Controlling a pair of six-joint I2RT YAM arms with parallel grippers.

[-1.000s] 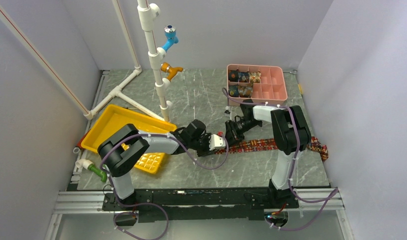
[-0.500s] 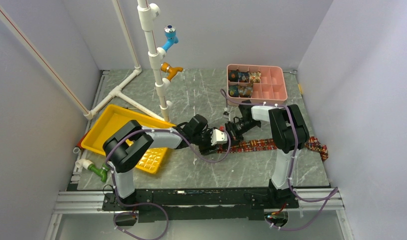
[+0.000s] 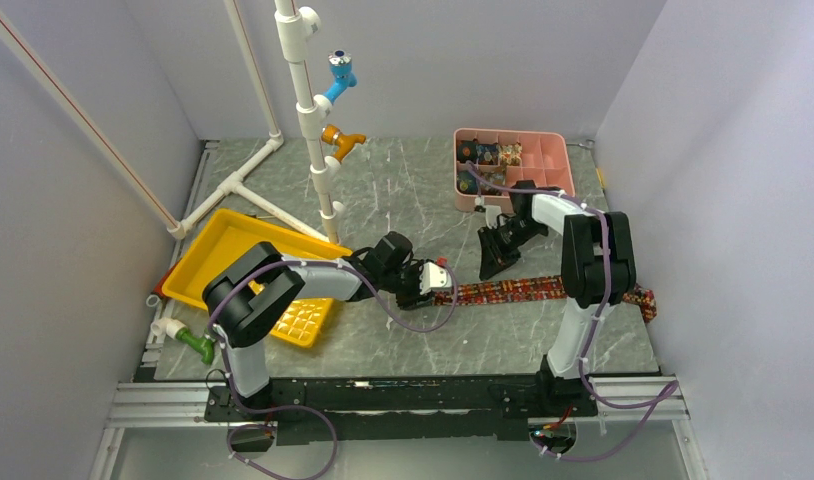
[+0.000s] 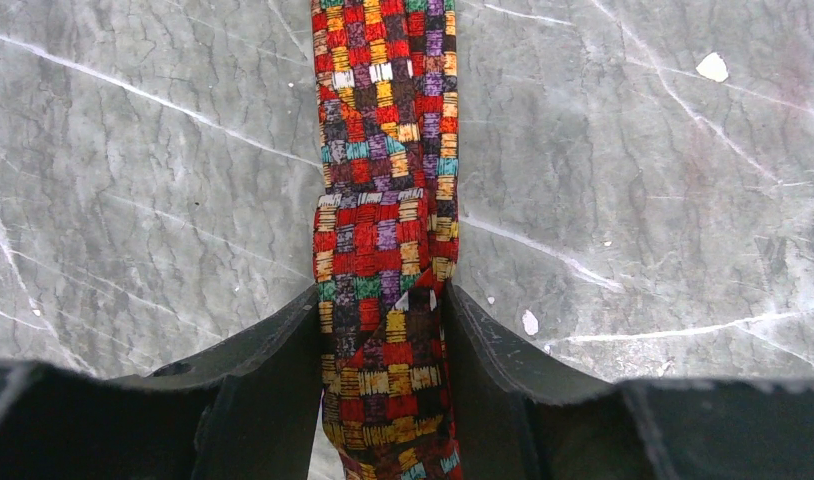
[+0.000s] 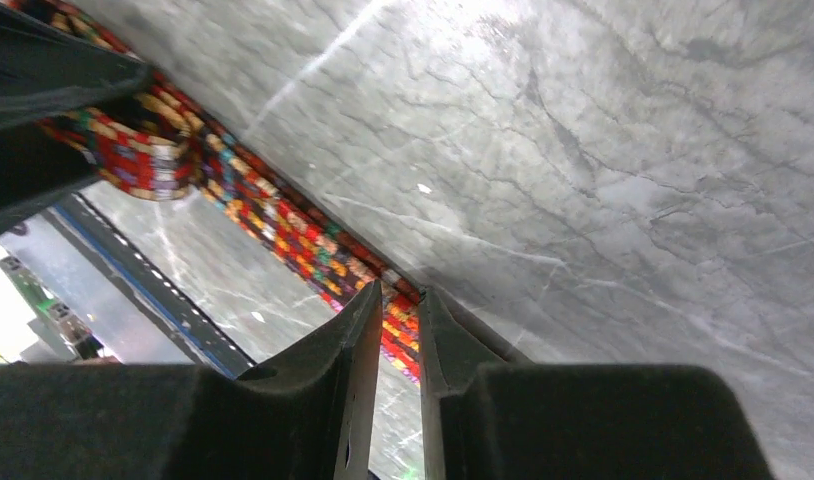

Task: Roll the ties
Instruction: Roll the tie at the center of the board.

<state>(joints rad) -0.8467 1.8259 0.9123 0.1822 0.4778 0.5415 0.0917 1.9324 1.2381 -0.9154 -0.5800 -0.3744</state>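
Left claw (image 4: 381,300) pinching folded end of red-gold-dark checked fabric necktie (image 4: 383,100), right claw (image 5: 395,295) hovering nearby, narrowly parted, empty.

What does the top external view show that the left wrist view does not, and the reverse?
Only the top external view shows the pink organizer with rolled ties, the yellow tray and how far the flat tie stretches. Only the left wrist view shows its folded end between the fingers of the left gripper. Both show the flat tie on the grey table.

right tool (image 5: 400,292): barely parted | tie (image 5: 283,222): diagonal strip on table (image 5: 603,160)
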